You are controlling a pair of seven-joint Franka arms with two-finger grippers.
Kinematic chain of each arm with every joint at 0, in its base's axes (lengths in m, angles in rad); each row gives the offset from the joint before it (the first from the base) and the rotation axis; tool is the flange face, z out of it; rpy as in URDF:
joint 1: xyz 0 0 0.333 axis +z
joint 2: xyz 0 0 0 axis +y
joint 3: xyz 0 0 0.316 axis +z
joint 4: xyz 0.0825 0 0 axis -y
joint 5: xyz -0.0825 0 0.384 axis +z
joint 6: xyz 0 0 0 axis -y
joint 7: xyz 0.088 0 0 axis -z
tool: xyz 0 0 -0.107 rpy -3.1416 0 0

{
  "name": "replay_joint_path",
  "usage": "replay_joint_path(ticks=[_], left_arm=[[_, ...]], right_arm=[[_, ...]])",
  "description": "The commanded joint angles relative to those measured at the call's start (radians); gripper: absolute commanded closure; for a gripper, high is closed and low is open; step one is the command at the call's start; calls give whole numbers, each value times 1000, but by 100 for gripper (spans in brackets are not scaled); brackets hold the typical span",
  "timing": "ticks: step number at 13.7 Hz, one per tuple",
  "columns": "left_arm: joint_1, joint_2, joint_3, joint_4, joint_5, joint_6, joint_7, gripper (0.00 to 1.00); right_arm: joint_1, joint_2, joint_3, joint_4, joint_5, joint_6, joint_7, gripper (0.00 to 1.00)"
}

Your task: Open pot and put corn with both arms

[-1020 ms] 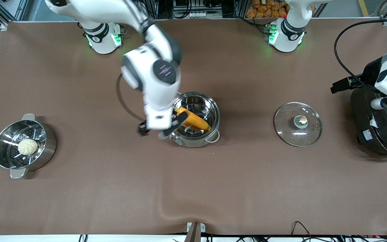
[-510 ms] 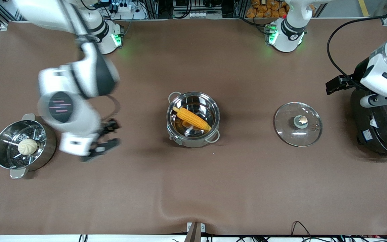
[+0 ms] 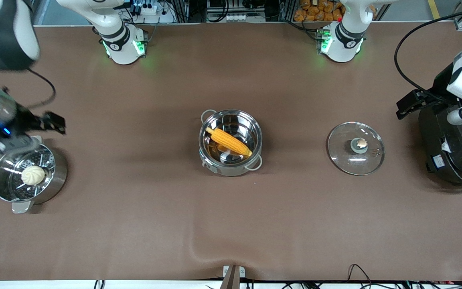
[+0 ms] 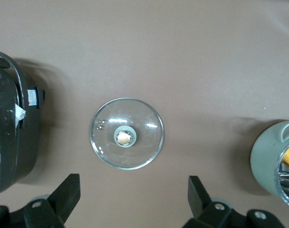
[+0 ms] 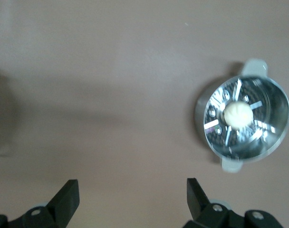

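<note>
Pot mid-table, uncovered; corn lies slantwise inside it, tip toward the left arm's end. Glass lid flat on the table, knob up, well apart from the pot toward the left arm's end.

Right gripper raised high at the right arm's end of the table, close by the steamer basket (a bun in it); fingers spread wide, holding nothing.

Left gripper aloft near the dark cooker, camera looking straight down on the lid; fingers likewise wide apart, empty.
</note>
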State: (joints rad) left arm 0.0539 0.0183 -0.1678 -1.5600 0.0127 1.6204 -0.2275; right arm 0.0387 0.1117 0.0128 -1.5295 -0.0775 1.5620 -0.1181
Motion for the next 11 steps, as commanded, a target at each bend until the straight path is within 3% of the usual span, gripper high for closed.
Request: replay_joint_path(ticks=[1, 4, 6, 11], left_arm=[[-5, -69, 31, -63, -16, 7, 63, 0], [-29, -104, 97, -104, -14, -5, 117, 0], [-28, -101, 99, -92, -16, -19, 148, 0], [-35, -61, 91, -37, -37, -45, 119, 0]], right_arm=[[-37, -87, 19, -61, 47, -36, 121, 0], [-92, -138, 18, -60, 131, -69, 126, 0], [-91, -139, -16, -51, 133, -86, 127, 0], [-91, -142, -16, -27, 122, -109, 215, 0]])
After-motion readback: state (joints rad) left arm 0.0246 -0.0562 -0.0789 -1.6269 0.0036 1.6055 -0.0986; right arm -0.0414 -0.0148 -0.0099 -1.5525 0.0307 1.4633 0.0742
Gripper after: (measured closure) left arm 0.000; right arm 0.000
